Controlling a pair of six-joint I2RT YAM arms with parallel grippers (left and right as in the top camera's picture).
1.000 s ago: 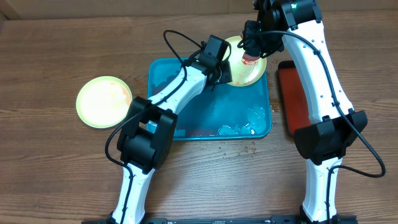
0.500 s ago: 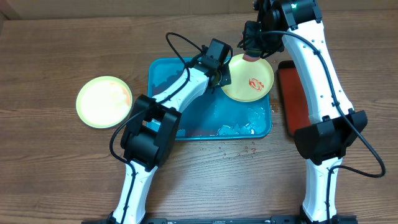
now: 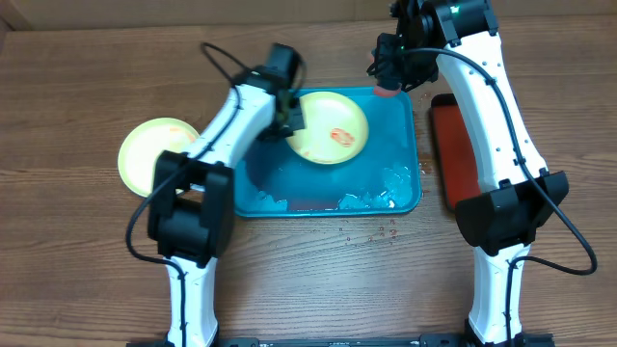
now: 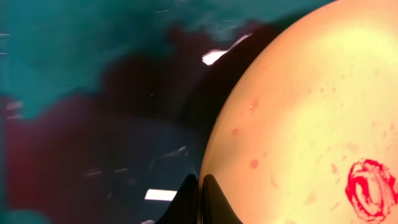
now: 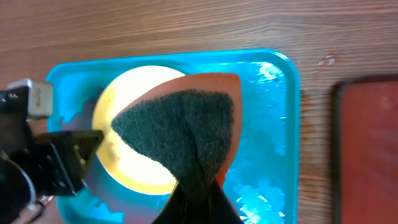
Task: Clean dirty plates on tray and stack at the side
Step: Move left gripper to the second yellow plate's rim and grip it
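A pale yellow plate [image 3: 331,129] with a red sauce smear is held over the turquoise tray [image 3: 405,145]. My left gripper [image 3: 292,118] is shut on its left rim; in the left wrist view the plate [image 4: 311,124] fills the right side and the fingers [image 4: 200,202] pinch its edge. My right gripper [image 3: 387,82] is shut on a sponge [image 5: 186,130], dark green with an orange back, held above the tray's far right corner, apart from the plate [image 5: 134,168]. A second yellow plate [image 3: 160,156] lies on the table at the left. The white plate is out of view.
A red, black-rimmed tray [image 3: 453,149] lies right of the turquoise tray. Foam and water patches [image 3: 386,193] sit in the tray's near right part. Red sauce specks [image 3: 371,231] dot the wood in front of the tray.
My left gripper has carried the plate leftward from the tray's far right corner to over its middle. My right gripper with the sponge has stayed nearly in place, now apart from the plate.
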